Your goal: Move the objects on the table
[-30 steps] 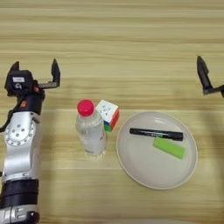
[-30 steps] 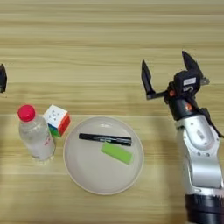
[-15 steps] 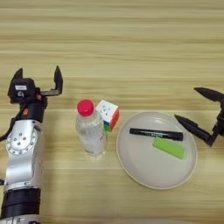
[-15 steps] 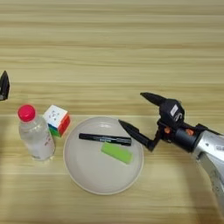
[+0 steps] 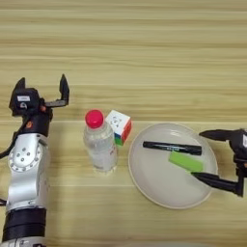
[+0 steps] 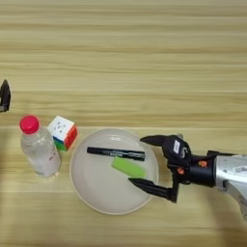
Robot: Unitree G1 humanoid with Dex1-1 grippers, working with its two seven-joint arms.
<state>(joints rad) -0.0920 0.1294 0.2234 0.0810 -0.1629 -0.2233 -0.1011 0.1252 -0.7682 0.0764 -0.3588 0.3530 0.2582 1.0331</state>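
A clear bottle with a red cap (image 5: 100,144) stands upright left of the cream plate (image 5: 154,185). On the plate lie a black marker pen (image 6: 116,153) and a flat green block (image 6: 128,167) just below it. My right gripper (image 6: 136,161) reaches in from the right, open. One of its fingers sits above the marker's right end and the other below the green block. My left gripper (image 5: 41,91) is open at the left, above and left of the bottle, holding nothing.
A small colour cube (image 5: 119,126) sits tilted against the bottle's right side, close to the plate's upper-left rim. The wooden table (image 5: 144,48) stretches bare across the far half.
My right gripper turned from pointing up to pointing sideways, then slid left and down over the plate's right side around the green block. The left arm barely moved.
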